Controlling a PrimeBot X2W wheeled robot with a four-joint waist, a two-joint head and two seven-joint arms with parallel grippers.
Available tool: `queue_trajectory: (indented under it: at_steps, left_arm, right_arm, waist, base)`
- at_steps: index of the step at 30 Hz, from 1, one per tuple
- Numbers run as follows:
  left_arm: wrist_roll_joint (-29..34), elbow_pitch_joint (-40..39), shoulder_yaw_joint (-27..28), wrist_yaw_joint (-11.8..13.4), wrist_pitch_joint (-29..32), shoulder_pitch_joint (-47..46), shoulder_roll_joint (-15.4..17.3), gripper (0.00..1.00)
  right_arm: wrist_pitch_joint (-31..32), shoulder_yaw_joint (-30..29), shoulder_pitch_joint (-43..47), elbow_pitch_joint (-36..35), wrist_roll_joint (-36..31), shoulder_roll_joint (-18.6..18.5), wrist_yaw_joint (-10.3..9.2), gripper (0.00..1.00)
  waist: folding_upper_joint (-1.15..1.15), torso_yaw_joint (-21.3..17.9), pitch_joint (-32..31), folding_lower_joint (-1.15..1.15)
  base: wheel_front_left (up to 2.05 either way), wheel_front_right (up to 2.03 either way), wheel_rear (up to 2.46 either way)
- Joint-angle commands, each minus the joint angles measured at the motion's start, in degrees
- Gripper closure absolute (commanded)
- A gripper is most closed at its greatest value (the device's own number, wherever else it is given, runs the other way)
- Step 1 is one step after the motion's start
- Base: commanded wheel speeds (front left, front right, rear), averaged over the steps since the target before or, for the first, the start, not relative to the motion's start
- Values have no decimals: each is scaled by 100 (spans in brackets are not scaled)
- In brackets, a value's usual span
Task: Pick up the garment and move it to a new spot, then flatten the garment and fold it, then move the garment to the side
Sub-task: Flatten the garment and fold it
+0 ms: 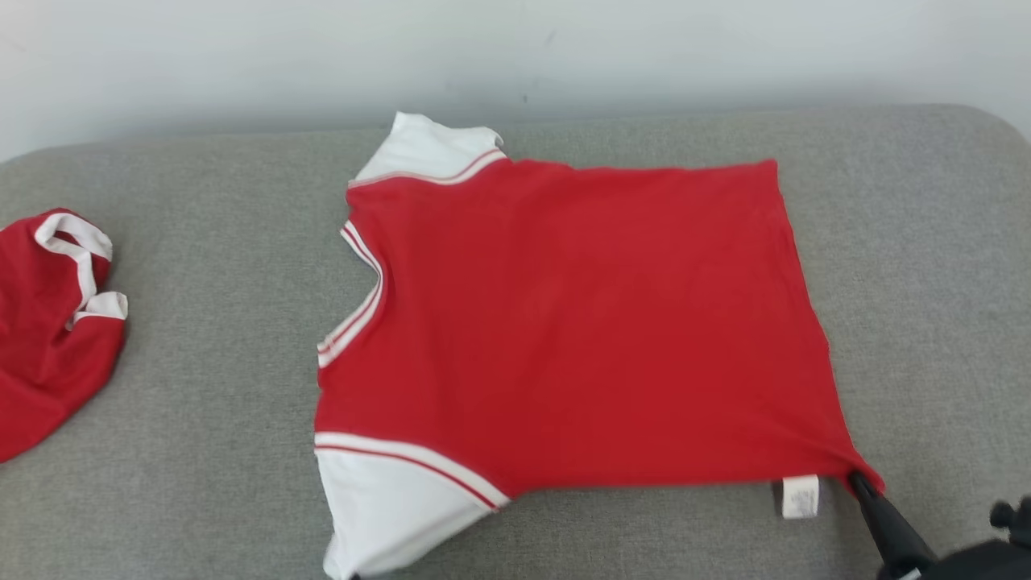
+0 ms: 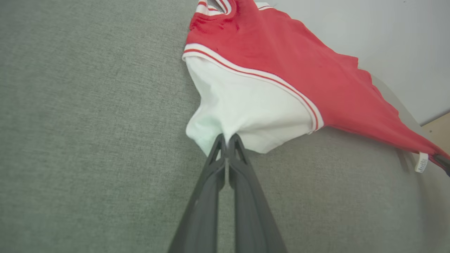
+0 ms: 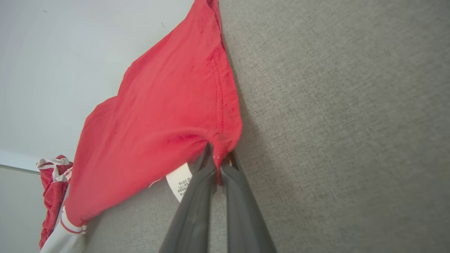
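The garment (image 1: 580, 322) is a red T-shirt with white sleeves, spread flat on the grey cushion, collar to the left, hem to the right. My left gripper (image 2: 226, 138) is shut on the edge of the near white sleeve (image 2: 246, 109). My right gripper (image 3: 218, 154) is shut on the near hem corner (image 3: 225, 137), beside the white care label (image 3: 181, 184). In the head view my right gripper (image 1: 858, 481) pinches that corner at the lower right, and the cloth is pulled taut toward it.
A second red and white garment (image 1: 48, 322) lies bunched at the cushion's left edge. The grey cushion (image 1: 201, 403) ends at a pale wall (image 1: 515, 56) behind. A strip of floor (image 2: 437, 128) shows past the cushion's edge.
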Motion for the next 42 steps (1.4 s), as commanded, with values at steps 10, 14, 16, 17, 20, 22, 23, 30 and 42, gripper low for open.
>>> queue_trajectory:
  at_steps: [10,14,16,17,20,22,23,30,42]
  left_arm:
    - [157,-58,-411,-107,186,689,39,100]
    - [228,-218,-407,-87,219,472,99,100]
    - [301,-306,-368,-94,219,307,160,100]
    - [335,-338,-350,-107,240,239,202,100]
    - [407,-418,-265,-121,262,39,328,100]
    - [518,-474,-213,-140,318,-224,461,100]
    - [544,-498,-197,-172,363,-337,511,100]
    - [633,-325,-151,-452,775,-1302,807,100]
    - [863,1617,-470,-1192,1073,-3364,617,100]
  right_arm:
    - [148,-360,1035,-78,54,-223,-14,100]
    - [241,-398,1020,-155,-106,-119,-14,100]
    - [291,-430,964,-170,-206,-72,-14,100]
    - [328,-443,922,-181,-257,-55,-14,100]
    - [412,-462,806,-247,-339,7,-14,100]
    - [498,-528,685,-334,-383,62,-14,100]
    - [555,-556,624,-376,-385,92,-14,100]
    - [1139,-622,-129,-295,-666,292,-14,100]
    - [1641,-671,-1620,899,-1355,880,-14,100]
  waist:
    - [1,127,-258,1]
    - [1,91,-287,1]
    - [1,74,-297,1]
    - [1,63,-303,1]
    - [1,18,-310,1]
    - [1,-20,-316,1]
    - [1,-51,-318,1]
    - [1,-264,-250,1]
    - [1,-400,43,1]
  base:
    - [0,0,0]
    - [0,0,0]
    - [0,0,0]
    - [0,0,0]
    - [0,0,0]
    - [0,0,0]
    - [0,0,0]
    - [0,0,0]
    - [0,0,0]
